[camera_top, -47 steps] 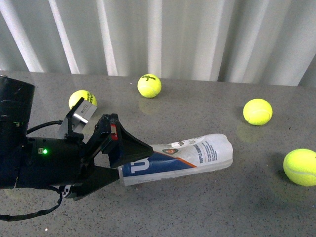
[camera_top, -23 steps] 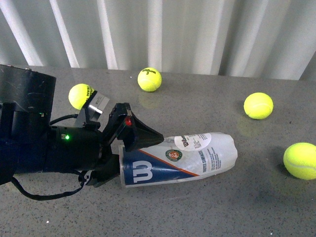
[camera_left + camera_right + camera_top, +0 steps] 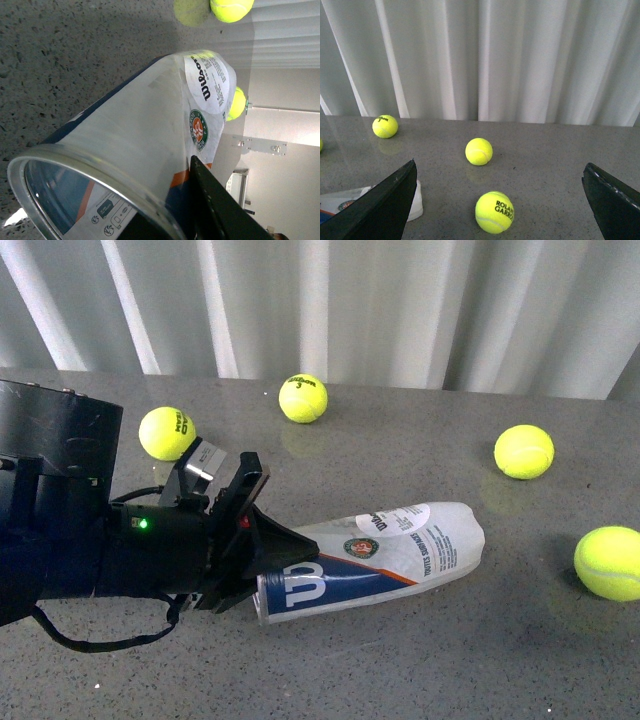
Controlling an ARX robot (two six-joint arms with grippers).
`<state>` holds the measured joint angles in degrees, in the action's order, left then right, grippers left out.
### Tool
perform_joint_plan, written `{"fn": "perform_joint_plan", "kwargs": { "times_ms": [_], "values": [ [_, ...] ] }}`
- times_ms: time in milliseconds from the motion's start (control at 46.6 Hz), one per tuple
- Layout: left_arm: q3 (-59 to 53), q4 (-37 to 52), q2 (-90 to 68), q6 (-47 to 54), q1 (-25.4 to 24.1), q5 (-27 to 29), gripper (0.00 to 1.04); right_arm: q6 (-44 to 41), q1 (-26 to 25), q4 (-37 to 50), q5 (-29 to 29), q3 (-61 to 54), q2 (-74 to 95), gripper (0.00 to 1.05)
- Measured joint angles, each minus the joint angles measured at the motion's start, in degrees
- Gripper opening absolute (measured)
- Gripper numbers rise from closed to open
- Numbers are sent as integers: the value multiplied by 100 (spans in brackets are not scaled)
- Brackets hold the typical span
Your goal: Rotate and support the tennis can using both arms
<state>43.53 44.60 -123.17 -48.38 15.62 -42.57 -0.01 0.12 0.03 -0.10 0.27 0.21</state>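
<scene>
Tennis can point(image 3: 400, 552), a clear plastic tube wrapped in a navy-and-white label with an orange stripe, is lying on its side on the speckled grey table point(image 3: 420, 660), its rounded closed end pointing toward the robot's right. The left gripper point(image 3: 262, 565) is clamping its matte black fingers point(image 3: 215, 207) on the open, silver-rimmed end. The right gripper point(image 3: 499, 167) is hanging with its wedge-shaped jaws spread wide, holding nothing. Four fuzzy yellow balls point(image 3: 302, 398) are sitting scattered around the tube, before a pleated white curtain point(image 3: 400, 310).
</scene>
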Motion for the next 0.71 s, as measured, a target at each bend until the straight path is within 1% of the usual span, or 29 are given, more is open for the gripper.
{"fn": "perform_joint_plan", "kwargs": {
  "times_ms": [43,64,193,258,322,408,451,494,516,537,601,623,687,709],
  "values": [
    [-13,-33,55,0,4,-31,5,0,0,0,0,0,0,98],
    [-15,-66,85,0,4,-39,3,0,0,0,0,0,0,98],
    [-59,-531,522,155,-13,-85,4,0,0,0,0,0,0,98],
    [-59,-940,824,348,-20,-83,4,0,0,0,0,0,0,98],
    [-57,-1480,1285,748,-22,-190,4,2,0,0,0,0,0,98],
    [122,-2778,2173,1814,4,-90,4,2,0,0,0,0,0,98],
    [417,-3630,2621,2433,48,101,4,0,0,0,0,0,0,98],
    [669,-4188,2865,2977,101,319,4,0,0,0,0,0,0,98],
    [741,-4341,2929,3049,116,389,4,2,0,0,0,0,0,98],
    [1010,-4878,3101,3624,177,638,4,0,0,0,0,0,0,98],
    [1515,-5827,3279,4605,310,1143,4,2,0,0,0,0,0,98],
    [1766,-6295,3292,5119,385,1401,4,0,0,0,0,0,0,98],
    [2197,-7117,3233,5989,531,1860,4,2,0,0,0,0,0,98],
    [2404,-7512,3152,6542,599,2153,4,2,0,0,0,0,0,98]
  ]
}}
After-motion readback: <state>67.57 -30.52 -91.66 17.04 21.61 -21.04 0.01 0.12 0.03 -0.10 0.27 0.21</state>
